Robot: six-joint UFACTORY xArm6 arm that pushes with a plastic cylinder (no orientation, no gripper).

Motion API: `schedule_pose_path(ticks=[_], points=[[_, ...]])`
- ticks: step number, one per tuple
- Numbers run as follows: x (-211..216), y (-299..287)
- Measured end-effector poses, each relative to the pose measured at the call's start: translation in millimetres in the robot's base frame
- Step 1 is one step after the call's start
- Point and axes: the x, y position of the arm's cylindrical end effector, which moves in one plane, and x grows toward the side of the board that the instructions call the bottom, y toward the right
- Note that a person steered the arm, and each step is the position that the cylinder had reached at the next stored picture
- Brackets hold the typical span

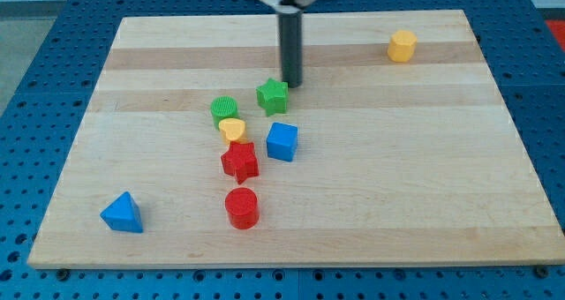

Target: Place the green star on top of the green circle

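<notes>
Tip (291, 83): bare rod, no claw, grips nothing.
Green star (273, 95): touching, lower left.
Green circle (224, 108): farther left.
Advice: push leftward, steadily.

Bright, even light; soft shadows.

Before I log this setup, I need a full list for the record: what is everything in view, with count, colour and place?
green star: one, green, centre, just below my tip
green circle: one, green, left of the star
yellow heart: one, yellow, below the circle
blue cube: one, blue, centre
red star: one, red, below the heart
red cylinder: one, red, view's bottom
blue triangle: one, blue, bottom left
yellow hexagon: one, yellow, top right
board: one, wooden
my tip: one, dark, beside the star's upper right
</notes>
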Motion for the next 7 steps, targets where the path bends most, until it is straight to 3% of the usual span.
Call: schedule_pose_path(ticks=[1,2,7], points=[[55,11],[75,7],[39,-66]])
